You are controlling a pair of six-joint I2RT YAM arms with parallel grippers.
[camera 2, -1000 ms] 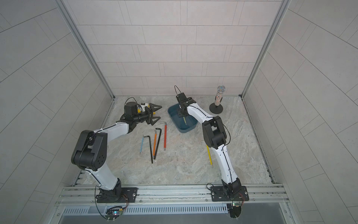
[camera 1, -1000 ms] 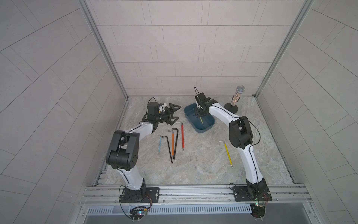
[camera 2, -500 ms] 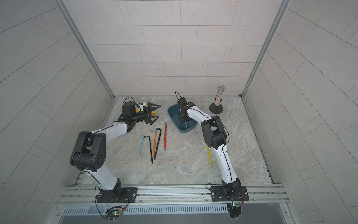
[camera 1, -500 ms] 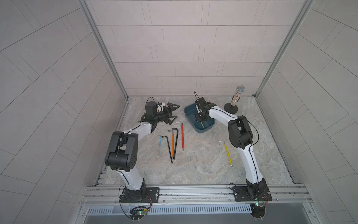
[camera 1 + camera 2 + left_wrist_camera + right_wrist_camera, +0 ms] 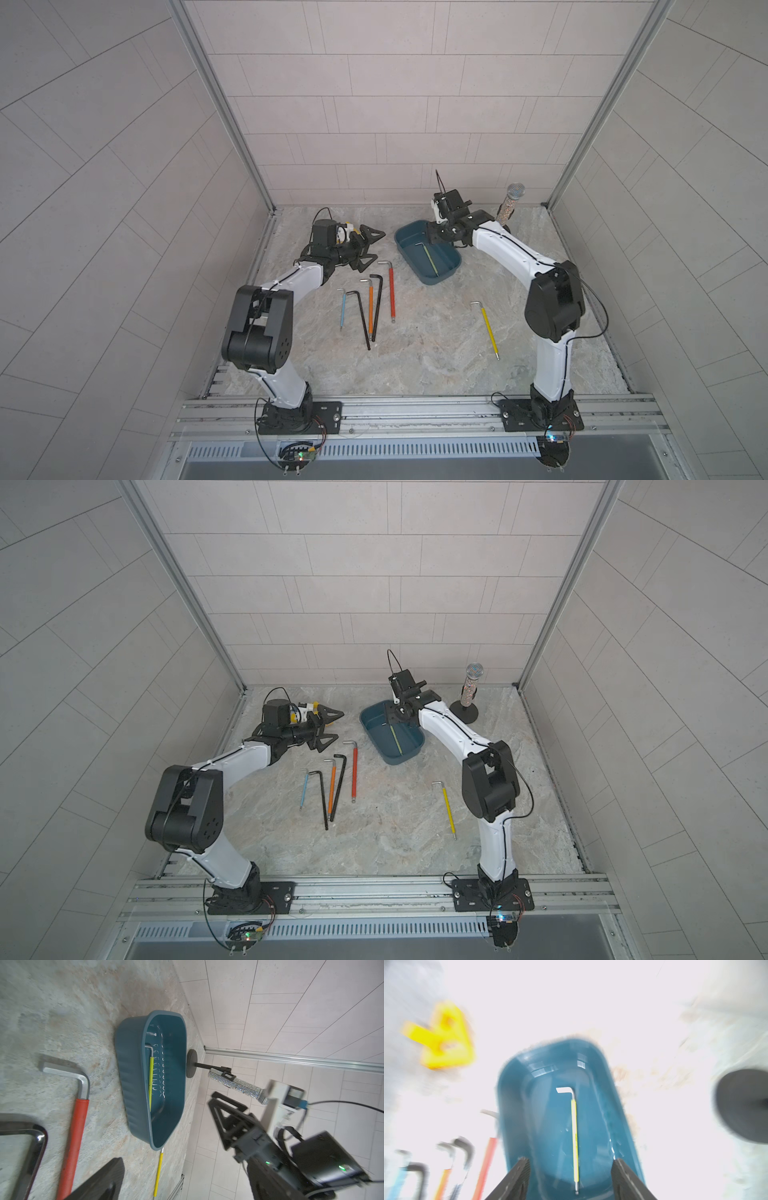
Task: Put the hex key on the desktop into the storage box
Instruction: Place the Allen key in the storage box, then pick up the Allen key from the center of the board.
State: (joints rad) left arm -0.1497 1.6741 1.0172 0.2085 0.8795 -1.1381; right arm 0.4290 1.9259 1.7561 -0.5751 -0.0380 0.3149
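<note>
1. Storage box [image 5: 411, 247]: teal tub in the upper middle of both top views. It stands on the tabletop [image 5: 432, 361] near the back wall.
2. Lime hex key [image 5: 430, 261]: lies flat and lengthwise on the box floor, with nothing touching it.
3. Right pincer [image 5: 571, 1160]: jaws wide apart over the far end of the box, holding nothing. In the right wrist view the lime key lies free beneath the gap.
4. Left pincer [image 5: 380, 247]: jaws wide and empty, just left of the box in a top view, near the bent end of the red key [image 5: 391, 295].
5. Stock on the tabletop, centre-left row from left of frame:
   - blue key [image 5: 343, 309]
   - first black key [image 5: 360, 318]
   - orange key [image 5: 370, 305]
   - second black key [image 5: 377, 307]
   - the red key
6. Yellow key [image 5: 487, 330]: alone, right of centre, well apart from the box.
7. Step in hand, judged: one key is delivered and six are outstanding. The right arm is between deliveries.
8. Next move, judged: lift clear of the box rim and pick a key; the yellow one lies on the right arm's side. Straddle its thin shaft down at the surface and close across it.
</note>
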